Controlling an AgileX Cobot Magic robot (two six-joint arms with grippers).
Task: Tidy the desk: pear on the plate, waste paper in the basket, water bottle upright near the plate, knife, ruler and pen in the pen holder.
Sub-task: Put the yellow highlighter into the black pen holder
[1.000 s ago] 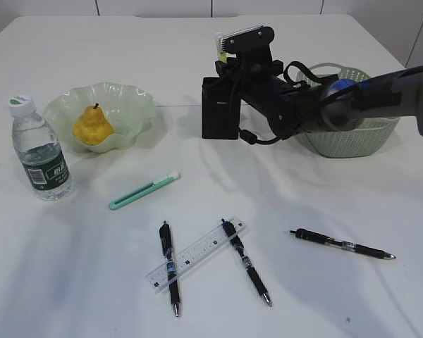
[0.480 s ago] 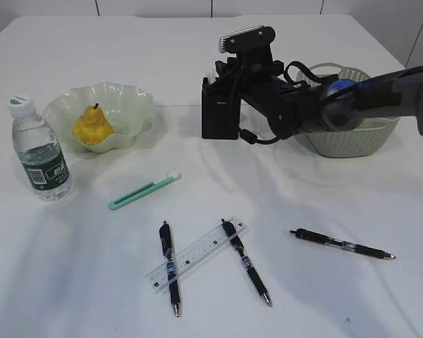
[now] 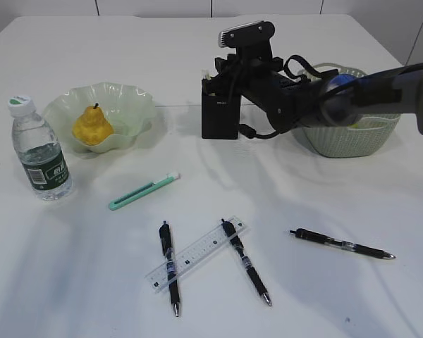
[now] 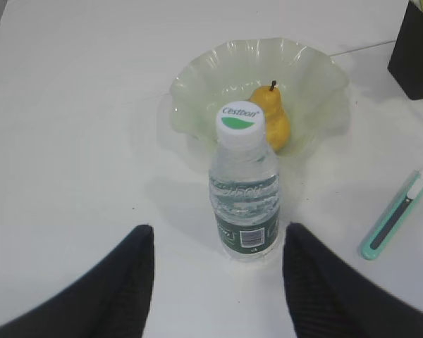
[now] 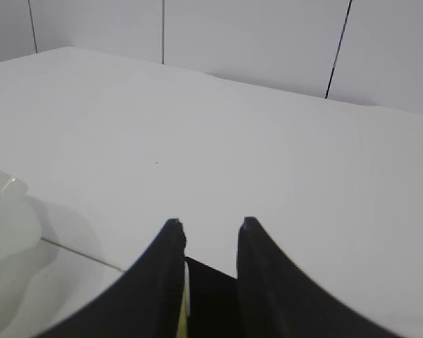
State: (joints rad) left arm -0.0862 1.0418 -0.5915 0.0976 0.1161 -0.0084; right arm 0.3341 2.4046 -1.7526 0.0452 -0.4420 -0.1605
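Matte black against the white tabletop point(image 3: 324, 282), the pen holder point(image 3: 218, 113) stands mid-table in the exterior view with the right end effector point(image 3: 222, 70) poised over its mouth. Something pale shows at the holder's rim, though I cannot tell what it is or whether it is gripped. The pear point(image 3: 92, 126) sits in the plate point(image 3: 127, 98), the water bottle point(image 3: 40, 149) stands upright just beside it, and the basket point(image 3: 349, 137) lies behind the right arm. The knife point(image 3: 144, 191), the ruler point(image 3: 195, 255) crossed by two pens point(image 3: 169, 267), and a third pen point(image 3: 342, 244) lie loose in front.

The left wrist view shows the left end effector point(image 4: 215, 282) spread wide and empty, its fingers point(image 4: 130, 278) flanking the bottle without touching.

In the right wrist view the jaws stand a little apart above the holder's dark mouth, with a pale sliver beside one finger.

For a clean drop, the item should be vertical and well inside the rim; the lift should go straight up so nothing tips the holder.
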